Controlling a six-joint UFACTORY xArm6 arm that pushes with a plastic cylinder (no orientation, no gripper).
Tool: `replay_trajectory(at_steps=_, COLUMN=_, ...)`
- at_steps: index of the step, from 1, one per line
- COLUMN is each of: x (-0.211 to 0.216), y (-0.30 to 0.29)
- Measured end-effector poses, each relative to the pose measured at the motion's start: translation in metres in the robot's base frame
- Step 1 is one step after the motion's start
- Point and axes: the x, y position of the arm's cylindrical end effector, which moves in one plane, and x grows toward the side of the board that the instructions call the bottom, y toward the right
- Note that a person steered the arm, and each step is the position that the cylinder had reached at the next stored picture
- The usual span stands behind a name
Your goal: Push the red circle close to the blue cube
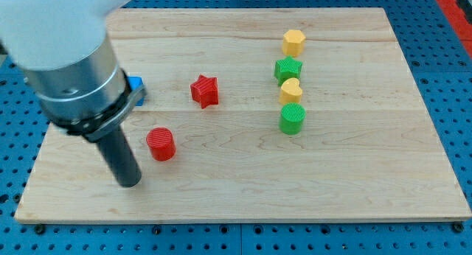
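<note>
The red circle (161,144) lies on the wooden board (354,174) in the lower left part of the view. The blue cube (136,88) lies above and to the left of it, mostly hidden behind the arm's grey body; only its right edge shows. My tip (129,182) rests on the board just below and to the left of the red circle, a small gap apart from it.
A red star (204,91) lies right of the blue cube. A column at the centre right holds a yellow hexagon (293,41), a green star (288,68), a yellow heart (291,90) and a green circle (292,119). The arm's body (70,71) covers the board's upper left.
</note>
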Motion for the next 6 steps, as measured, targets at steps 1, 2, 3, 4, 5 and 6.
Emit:
replay_trajectory(at_steps=1, x=0.004, y=0.009)
replay_trajectory(at_steps=2, x=0.004, y=0.016)
replay_trajectory(at_steps=3, x=0.005, y=0.016)
replay_trajectory(at_steps=4, x=0.028, y=0.016)
replay_trajectory(at_steps=5, x=0.044, y=0.032)
replay_trajectory(at_steps=6, x=0.025, y=0.069)
